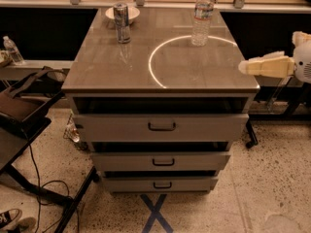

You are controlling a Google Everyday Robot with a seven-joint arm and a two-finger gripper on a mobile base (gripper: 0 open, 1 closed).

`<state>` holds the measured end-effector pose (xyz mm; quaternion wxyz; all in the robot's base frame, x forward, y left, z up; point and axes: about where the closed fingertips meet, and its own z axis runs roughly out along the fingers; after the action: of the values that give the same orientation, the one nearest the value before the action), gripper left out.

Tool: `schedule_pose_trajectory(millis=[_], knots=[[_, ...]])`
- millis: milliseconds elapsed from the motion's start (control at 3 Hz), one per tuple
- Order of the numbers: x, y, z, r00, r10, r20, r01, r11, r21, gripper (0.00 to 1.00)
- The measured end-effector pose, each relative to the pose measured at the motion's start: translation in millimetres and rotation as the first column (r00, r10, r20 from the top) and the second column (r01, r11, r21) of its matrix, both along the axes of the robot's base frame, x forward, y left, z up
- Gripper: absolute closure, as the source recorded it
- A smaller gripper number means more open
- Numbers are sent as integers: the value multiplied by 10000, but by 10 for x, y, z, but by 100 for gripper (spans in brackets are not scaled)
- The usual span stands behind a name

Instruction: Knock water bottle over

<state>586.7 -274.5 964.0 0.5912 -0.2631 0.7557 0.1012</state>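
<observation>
Far left, off the counter point(121, 74): a small clear bottle point(13, 50), upright on a low ledge. Below it, a dark bag point(24, 106) on a black stand, with cables trailing over the speckled floor and a shoe point(7, 217) at the near left corner.

On the counter, far left part: a slim silver can point(122, 22), upright, just in front of a shallow white dish point(112, 14). Right of the can, a bright ring of light point(154, 57) curving across the brown top.

Far right part of the counter: the water bottle point(202, 18), upright, white cap on top, pale label band round its middle, base on the far arc of the ring, well apart from the can.

Under the top, three grey drawers point(162, 126), each pulled out a little. On the floor in front, a blue taped cross point(156, 212).

Far right: the cream-coloured tool point(243, 67), pointing left, just beside the counter's right edge near its near corner, well above the height of the top, well apart from the water bottle. Open. Nothing seen in its grasp.
</observation>
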Motion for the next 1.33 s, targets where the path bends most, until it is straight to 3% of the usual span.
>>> schedule_pose_trajectory(millis=[333, 667, 1000, 1333], knots=[[42, -34, 61, 9995, -263, 147, 265, 9996, -98, 0], [87, 109, -38, 9999, -81, 75, 79, 9998, 199, 0], [603, 416, -43, 9967, 143, 801, -246, 9913, 1291, 0], [960, 592, -63, 9928, 341, 1151, -556, 9804, 1891, 0]])
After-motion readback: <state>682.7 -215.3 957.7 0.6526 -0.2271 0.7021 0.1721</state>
